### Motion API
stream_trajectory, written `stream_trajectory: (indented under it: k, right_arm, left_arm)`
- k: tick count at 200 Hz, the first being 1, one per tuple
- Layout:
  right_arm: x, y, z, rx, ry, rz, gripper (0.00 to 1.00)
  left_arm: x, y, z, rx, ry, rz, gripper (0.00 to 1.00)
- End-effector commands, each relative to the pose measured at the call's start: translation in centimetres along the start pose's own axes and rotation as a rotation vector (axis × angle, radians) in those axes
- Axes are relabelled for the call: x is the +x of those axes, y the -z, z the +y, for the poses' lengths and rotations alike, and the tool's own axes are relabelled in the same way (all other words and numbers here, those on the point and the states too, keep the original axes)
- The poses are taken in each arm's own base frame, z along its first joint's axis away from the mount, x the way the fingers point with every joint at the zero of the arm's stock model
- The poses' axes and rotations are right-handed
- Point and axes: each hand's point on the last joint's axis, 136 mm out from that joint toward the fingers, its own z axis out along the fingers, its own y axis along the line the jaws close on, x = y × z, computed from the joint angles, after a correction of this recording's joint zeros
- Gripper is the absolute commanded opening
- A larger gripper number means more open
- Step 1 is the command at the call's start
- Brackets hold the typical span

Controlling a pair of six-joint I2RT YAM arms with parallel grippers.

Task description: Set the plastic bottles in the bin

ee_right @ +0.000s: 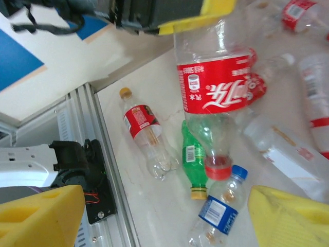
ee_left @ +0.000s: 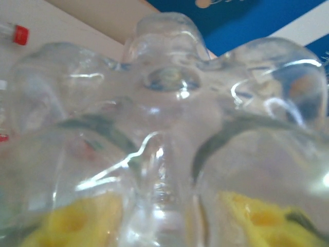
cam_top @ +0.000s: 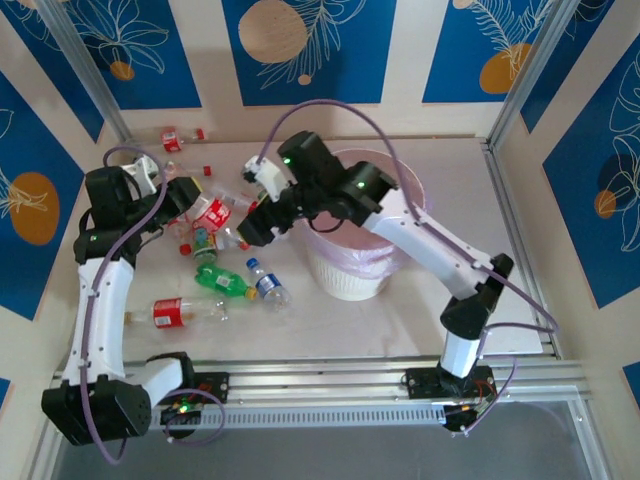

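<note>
My left gripper (cam_top: 188, 196) is shut on a clear plastic bottle with a red label (cam_top: 212, 212). In the left wrist view its ribbed base (ee_left: 169, 82) sits between the yellow pads (ee_left: 72, 221). From the right wrist that bottle (ee_right: 216, 87) hangs red cap down above the table. My right gripper (cam_top: 258, 222) stands open just beside it, nothing between its yellow fingertips (ee_right: 288, 216). Below lie a red-labelled bottle (ee_right: 144, 128), a green one (ee_right: 193, 159) and a blue-labelled one (ee_right: 221, 206). The white ribbed bin (cam_top: 352, 278) with its pink liner stands to the right of both grippers.
More bottles lie scattered behind the left gripper, one near the back wall (cam_top: 172, 140). Another red-labelled bottle (cam_top: 172, 312) lies near the left arm's lower link. An aluminium rail (cam_top: 330, 375) runs along the table's front edge, and blue wall panels close in the sides.
</note>
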Motion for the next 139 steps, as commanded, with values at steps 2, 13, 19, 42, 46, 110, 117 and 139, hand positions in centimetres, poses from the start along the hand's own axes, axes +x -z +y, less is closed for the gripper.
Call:
stream_trajectory:
  k: [2, 13, 19, 42, 46, 110, 117, 139]
  right_arm:
    - [-1.1, -2.0, 1.6, -0.077, 0.125, -0.038, 0.84]
    - [-1.3, -3.2, 1.7, -0.098, 0.134, -0.033, 0.85]
    - [-1.4, -3.7, 1.6, -0.107, 0.131, -0.034, 0.85]
    - [-1.6, -6.2, 0.4, -0.094, 0.125, -0.016, 0.86]
    - [-1.6, -6.5, 0.0, -0.079, 0.123, -0.012, 0.86]
    - [-2.5, -8.9, -2.9, -0.026, 0.082, -0.035, 0.94]
    - [-2.4, -9.1, -3.2, -0.008, 0.089, -0.022, 0.95]
    - [-2.2, -9.5, -5.0, 0.086, 0.104, -0.005, 0.96]
  left_arm:
    - [0.7, 1.0, -3.2, 0.117, 0.013, 0.044, 0.45]
    - [0.9, 1.0, -3.9, 0.156, 0.019, 0.057, 0.44]
    - [1.0, 0.9, -4.0, 0.169, 0.027, 0.062, 0.44]
    - [1.3, 0.8, -4.8, 0.223, 0.045, 0.071, 0.43]
    - [1.4, 0.9, -4.9, 0.226, 0.045, 0.071, 0.43]
    - [1.7, 1.0, -4.8, 0.223, 0.049, 0.059, 0.43]
    - [1.7, 1.0, -4.9, 0.223, 0.049, 0.057, 0.43]
    - [1.6, 1.0, -4.9, 0.22, 0.043, 0.055, 0.43]
